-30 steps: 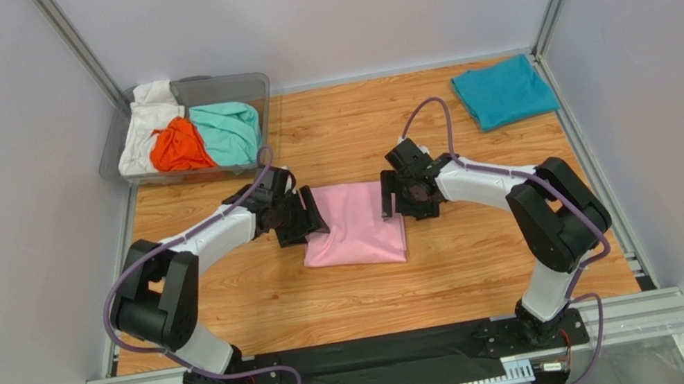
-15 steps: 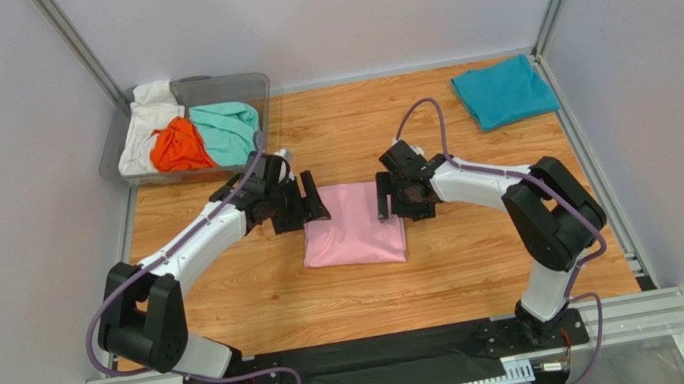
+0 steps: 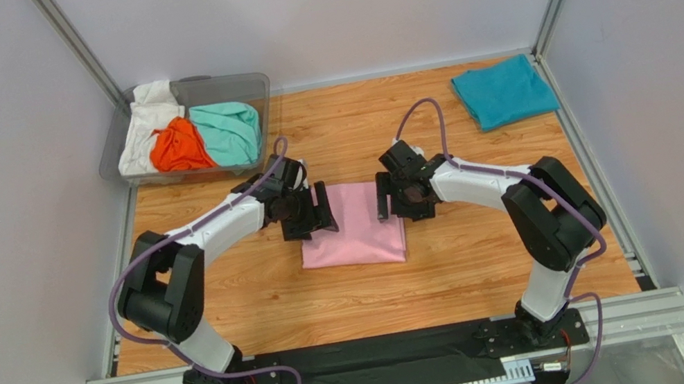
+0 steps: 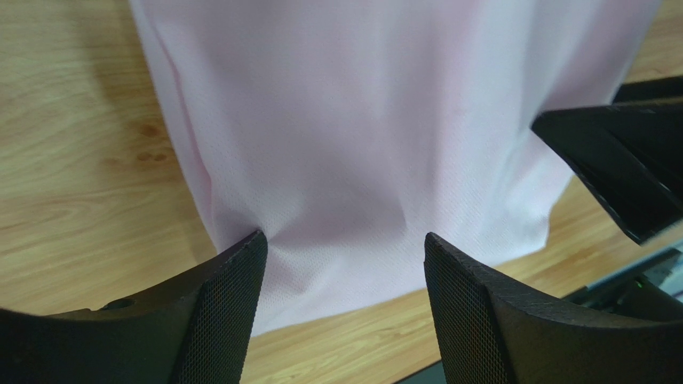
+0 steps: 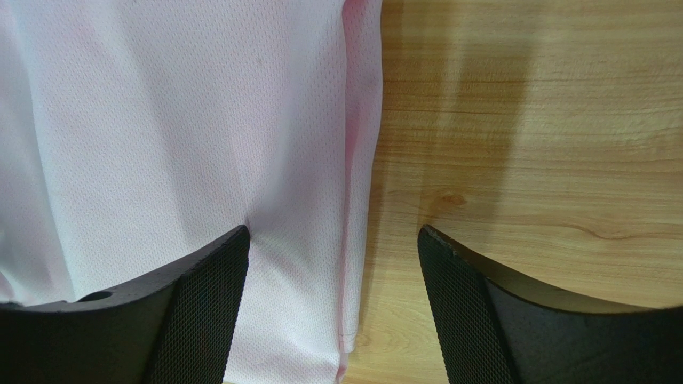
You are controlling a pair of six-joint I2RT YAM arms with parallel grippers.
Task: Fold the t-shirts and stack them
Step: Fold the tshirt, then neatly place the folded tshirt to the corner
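The folded light pink t-shirt (image 3: 354,225) lies flat in the middle of the wooden table. It fills the left wrist view (image 4: 361,120) and the left half of the right wrist view (image 5: 184,128). My left gripper (image 3: 322,207) is open over its left edge, one finger pressing the cloth. My right gripper (image 3: 384,197) is open astride its far right edge. The right gripper's dark finger shows at the right of the left wrist view (image 4: 617,160). A folded teal-blue t-shirt (image 3: 503,92) lies at the far right corner. White (image 3: 144,121), orange (image 3: 177,147) and mint-green (image 3: 228,131) tees sit in a bin.
A clear plastic bin (image 3: 256,86) stands at the far left corner. Grey walls close in the left, right and back. A black mat and metal rail (image 3: 386,358) run along the near edge, past the bare wood (image 3: 473,253) in front of the pink shirt.
My left gripper moved a little over the shirt's left edge. My right gripper shifted slightly left along the far right edge. The pink shirt stays put.
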